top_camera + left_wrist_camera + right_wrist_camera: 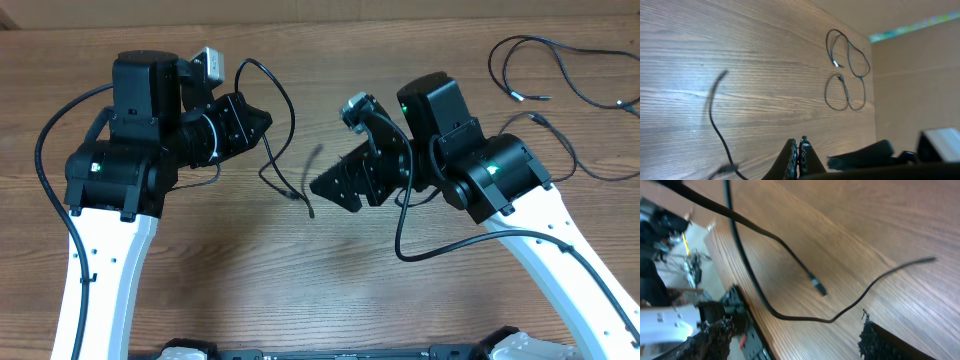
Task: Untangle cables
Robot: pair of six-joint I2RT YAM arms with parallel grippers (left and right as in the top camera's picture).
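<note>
1. Cables (291,112) look nearly sorted. One hanging cord (865,289) arcs out from the left pincer (266,118) and dangles above the table (300,290), its plug end hanging just ahead of the right pincer (325,188).
2. Left pincer is pressed fully together. It seems to pinch the hanging cord, though its own camera leaves the contact point unclear.
3. Right pincer stands wide with nothing between its fingers. The cord's slack hangs above the wood just in front of them.
4. Two laid-out cords (530,97) rest well behind the right pincer, each in its own loose loop and apart from the other.
5. My judgement is that no knot remains in view. What is left is to stretch out the hanging cord and lay it flat, clear of the other two.
</note>
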